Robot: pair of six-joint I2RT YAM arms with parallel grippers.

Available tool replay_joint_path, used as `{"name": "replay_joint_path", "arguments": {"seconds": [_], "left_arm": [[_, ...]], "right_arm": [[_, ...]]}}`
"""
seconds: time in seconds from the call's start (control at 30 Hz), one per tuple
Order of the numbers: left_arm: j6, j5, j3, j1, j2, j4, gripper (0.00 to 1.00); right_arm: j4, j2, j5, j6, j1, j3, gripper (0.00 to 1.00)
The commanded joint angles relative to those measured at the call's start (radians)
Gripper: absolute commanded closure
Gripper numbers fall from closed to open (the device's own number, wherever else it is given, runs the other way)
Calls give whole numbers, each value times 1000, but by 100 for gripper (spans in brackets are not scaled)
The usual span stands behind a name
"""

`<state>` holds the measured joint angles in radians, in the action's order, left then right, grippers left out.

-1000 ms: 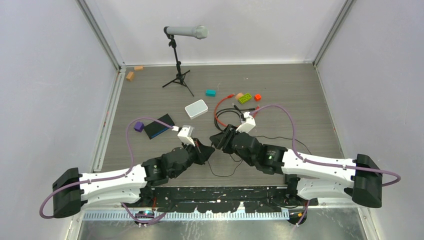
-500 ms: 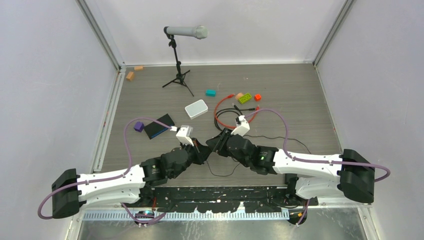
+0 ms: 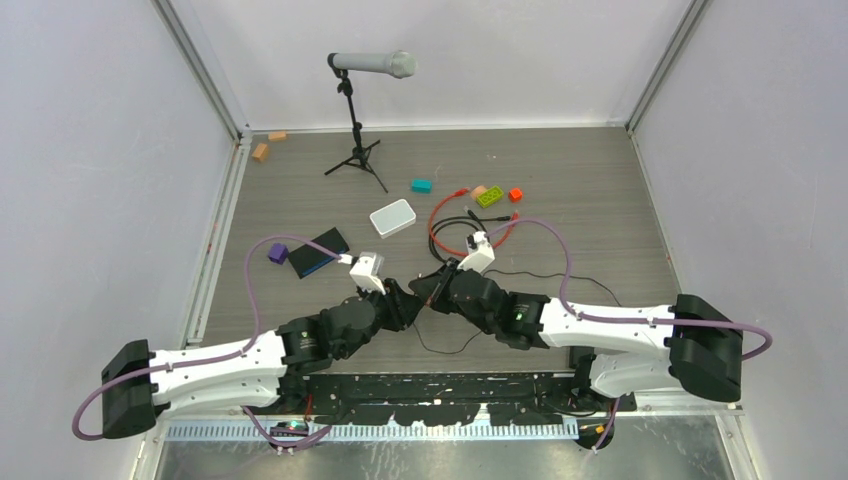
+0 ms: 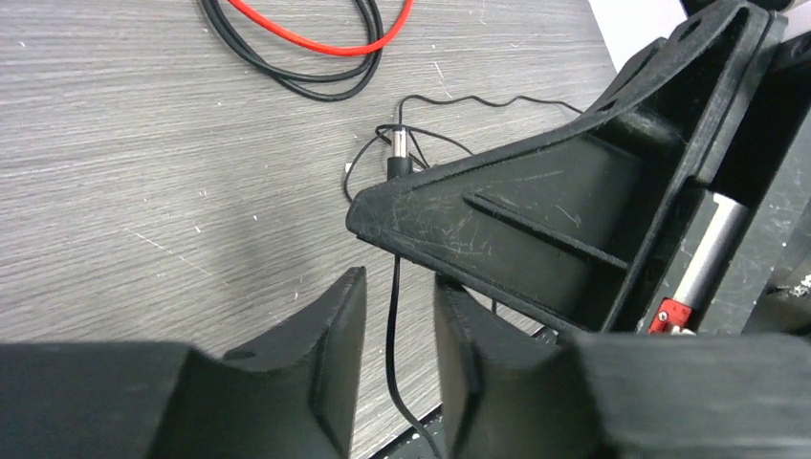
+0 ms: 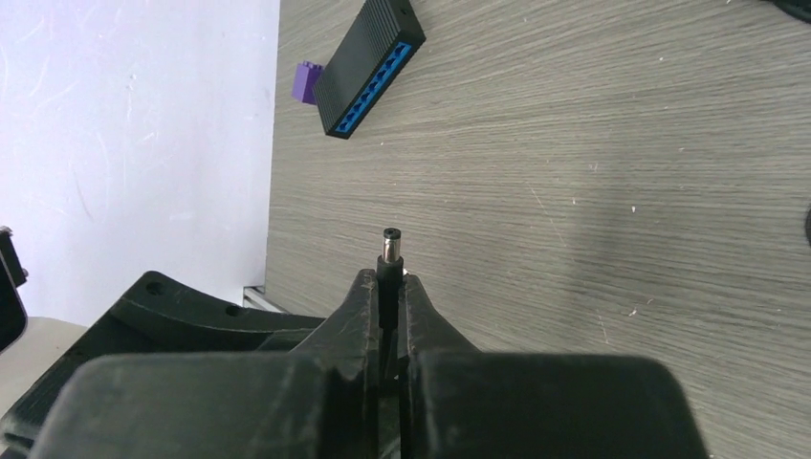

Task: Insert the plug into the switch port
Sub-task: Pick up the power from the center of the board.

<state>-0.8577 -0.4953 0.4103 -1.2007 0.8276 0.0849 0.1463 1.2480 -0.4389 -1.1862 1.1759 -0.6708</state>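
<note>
Right claw point(image 5: 390, 287) clamped shut on black barrel connector point(image 5: 391, 251), metal tip sticking out. Left claw point(image 4: 400, 287) slightly open, thin black wire point(image 4: 392, 325) running through gap. Red cable point(image 3: 436, 218) plug point(image 3: 461, 189) on table near green brick point(image 3: 490, 197), well apart from switch point(image 5: 368, 67) by purple block point(image 5: 306, 81).

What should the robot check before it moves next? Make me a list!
1. Right gripper shut on the plug: ok.
2. Plug's metal tip sticks out past the fingers: ok.
3. Left gripper jaws apart around the thin black cable: ok.
4. Plug close to the switch: not ok, bare table lies between.
5. Switch's blue port side unblocked: ok; the purple block sits by its black side.
6. Which socket fits: cannot tell.
</note>
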Motion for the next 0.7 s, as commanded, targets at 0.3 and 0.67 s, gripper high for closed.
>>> {"name": "replay_joint_path", "arguments": {"seconds": [0.3,0.67], "left_arm": [[20,65,56,-3,-90,-51,41],[9,15,106,-2,-251,-380,37]], "right_arm": [[-138,-170,-172,111,7,-9,99],[-231,-406,-190,411,6,37,99]]}}
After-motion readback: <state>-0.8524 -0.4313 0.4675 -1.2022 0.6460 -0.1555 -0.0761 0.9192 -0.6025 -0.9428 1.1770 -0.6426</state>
